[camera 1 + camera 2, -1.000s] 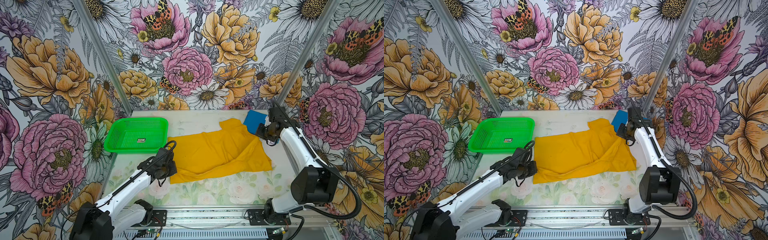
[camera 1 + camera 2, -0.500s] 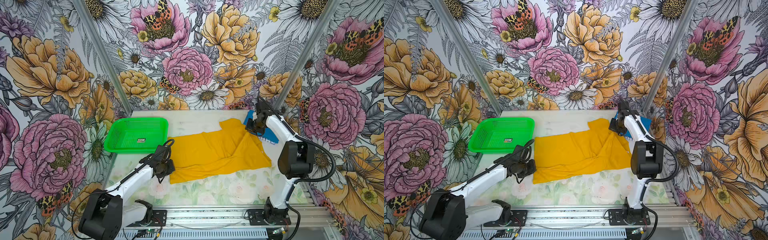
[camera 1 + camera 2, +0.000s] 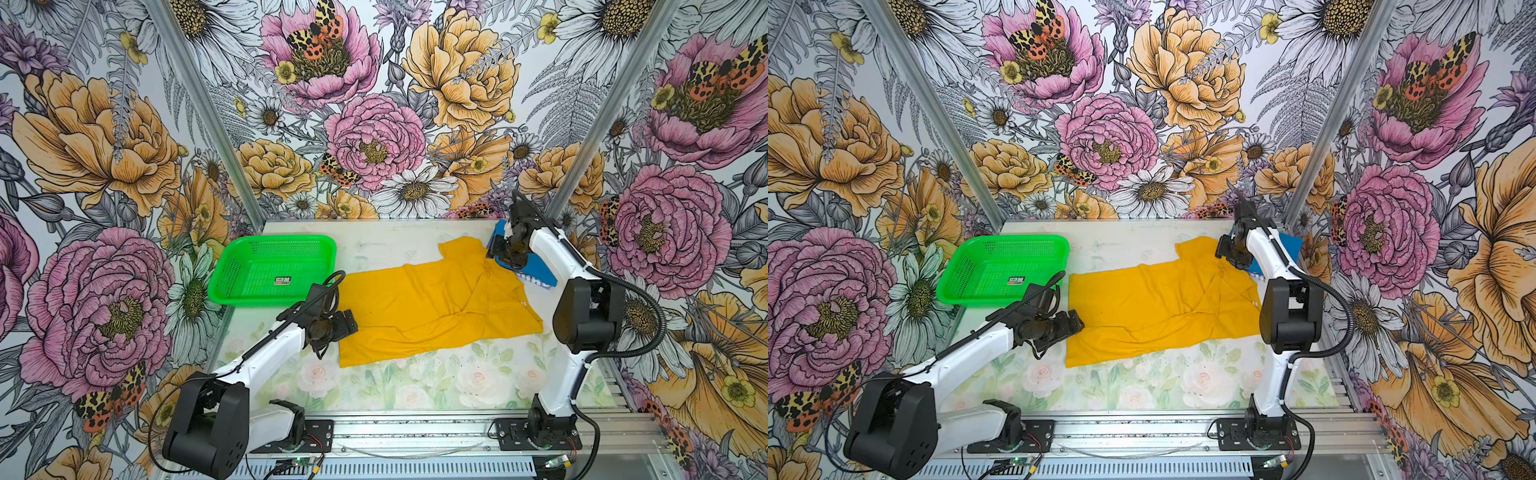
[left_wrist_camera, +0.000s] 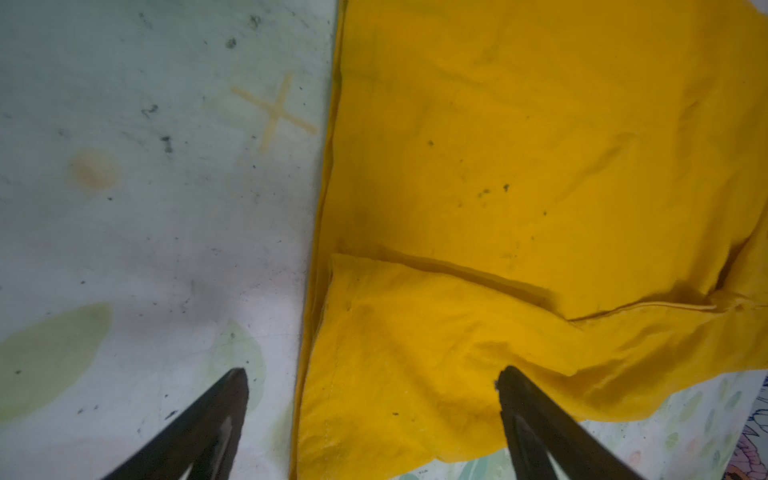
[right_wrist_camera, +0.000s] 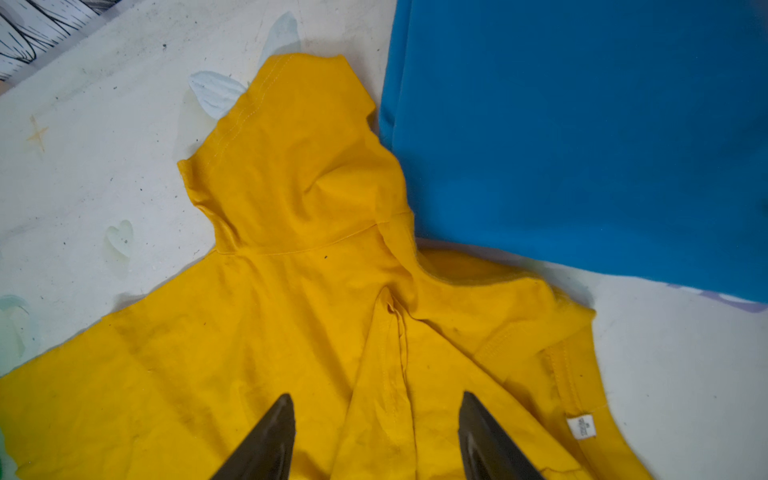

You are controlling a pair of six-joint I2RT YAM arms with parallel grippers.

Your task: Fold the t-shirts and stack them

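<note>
1. We hold our left fingers (image 4: 216, 411) wide apart, straddling the left edge of the yellow t-shirt (image 3: 432, 307) and clamping nothing.
2. Our right fingers (image 5: 270, 440) stand apart above its shoulder fold.
3. It lies spread on the table (image 3: 374, 249), with the blue t-shirt (image 3: 540, 268) just beside its sleeve.

left gripper (image 4: 372, 374): jaws spread wide, low, pointing inward | right gripper (image 5: 376, 397): jaws parted, angled down

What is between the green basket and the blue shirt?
A strip of bare table, then the yellow shirt, seen in both top views.
</note>
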